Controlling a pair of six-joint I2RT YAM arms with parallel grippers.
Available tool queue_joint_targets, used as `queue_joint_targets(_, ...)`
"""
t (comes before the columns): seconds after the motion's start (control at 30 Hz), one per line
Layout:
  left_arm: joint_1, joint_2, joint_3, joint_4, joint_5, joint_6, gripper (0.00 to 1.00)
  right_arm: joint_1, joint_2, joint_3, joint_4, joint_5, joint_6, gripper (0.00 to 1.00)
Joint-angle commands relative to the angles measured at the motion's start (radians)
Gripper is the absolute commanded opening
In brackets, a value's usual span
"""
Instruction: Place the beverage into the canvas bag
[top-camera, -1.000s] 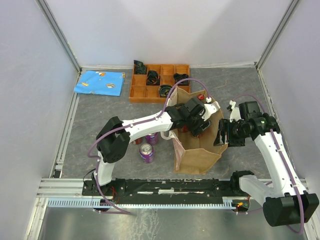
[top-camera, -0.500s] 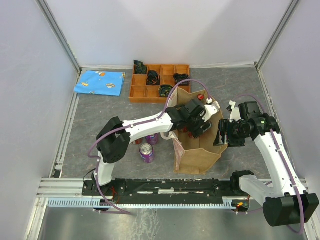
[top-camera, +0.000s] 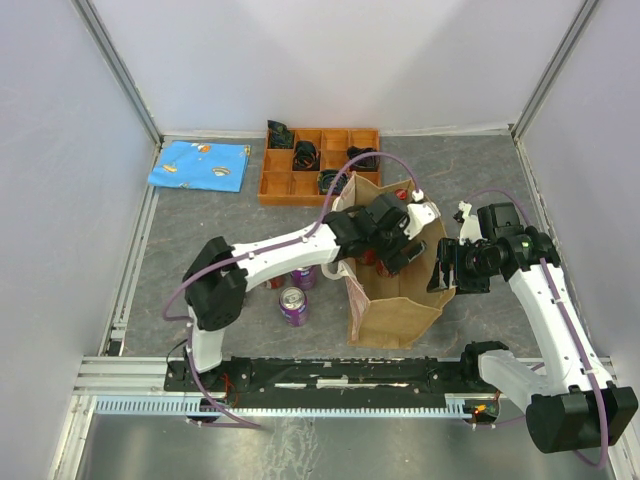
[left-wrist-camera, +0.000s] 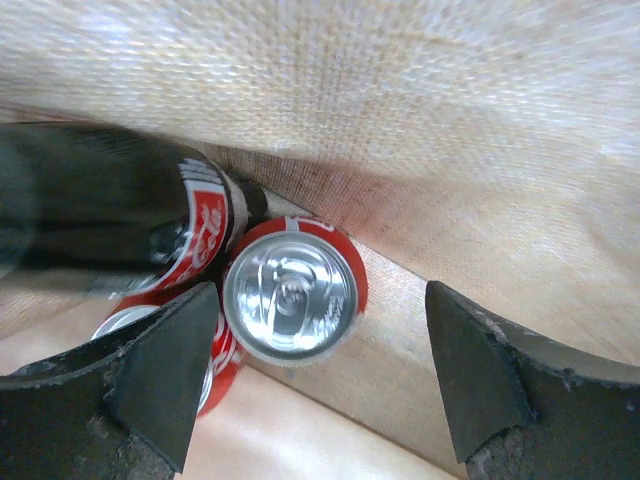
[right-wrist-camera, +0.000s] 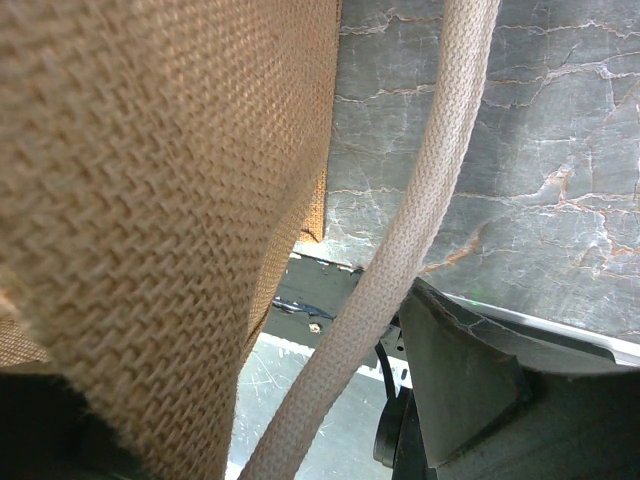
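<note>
The tan canvas bag (top-camera: 400, 305) stands upright at the table's middle right. My left gripper (top-camera: 392, 240) hangs in its mouth, open and empty (left-wrist-camera: 320, 380). Below it, in the left wrist view, a red can (left-wrist-camera: 290, 300) stands on the bag's floor against the canvas wall (left-wrist-camera: 400, 120). Beside it are a dark cola bottle (left-wrist-camera: 100, 210) and a second red can (left-wrist-camera: 215, 355). My right gripper (top-camera: 443, 268) is at the bag's right rim, jaws apart, with the canvas wall (right-wrist-camera: 150, 200) and the whitish handle (right-wrist-camera: 420, 200) between them; its left finger is hidden.
Two purple cans (top-camera: 293, 305) (top-camera: 305, 277) stand on the table left of the bag, under my left arm. An orange compartment tray (top-camera: 320, 165) and a blue cloth (top-camera: 200, 165) lie at the back. Walls enclose the table.
My left gripper has risen slightly over the bag's mouth. The right arm and the bag have not moved.
</note>
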Motion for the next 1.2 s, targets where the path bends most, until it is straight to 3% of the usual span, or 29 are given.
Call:
queue_joint_targets(0.0,-0.002,-0.181,0.065,-0.012,0.001,-0.011,0.9,0.004,-0.004,0.003,-0.033,0.005,-0.005,0.74)
queue_joint_targets(0.23,0.055,-0.386,0.02,0.009,-0.046,-0.059,0.92,0.004,0.012,0.007,-0.034,0.003,-0.007,0.74)
queue_joint_targets(0.4,0.211,-0.493,-0.012,-0.091,-0.037,-0.102,0.93,0.004,0.022,0.02,-0.049,-0.004,-0.011,0.74)
queue_joint_targets(0.53,0.418,-0.553,-0.062,-0.25,0.028,-0.113,0.93,0.004,0.043,0.039,-0.063,0.004,-0.016,0.74)
queue_joint_targets(0.63,0.508,-0.579,-0.098,-0.386,0.062,-0.008,0.93,0.004,0.063,0.05,-0.071,-0.002,-0.02,0.74)
queue_joint_targets(0.87,0.524,-0.604,-0.176,-0.61,0.108,0.179,0.96,0.004,0.122,0.054,-0.082,-0.025,-0.03,0.74)
queue_joint_targets(1.17,0.523,-0.47,-0.213,-0.624,0.073,0.267,0.97,0.003,0.165,0.068,-0.089,-0.032,-0.043,0.74)
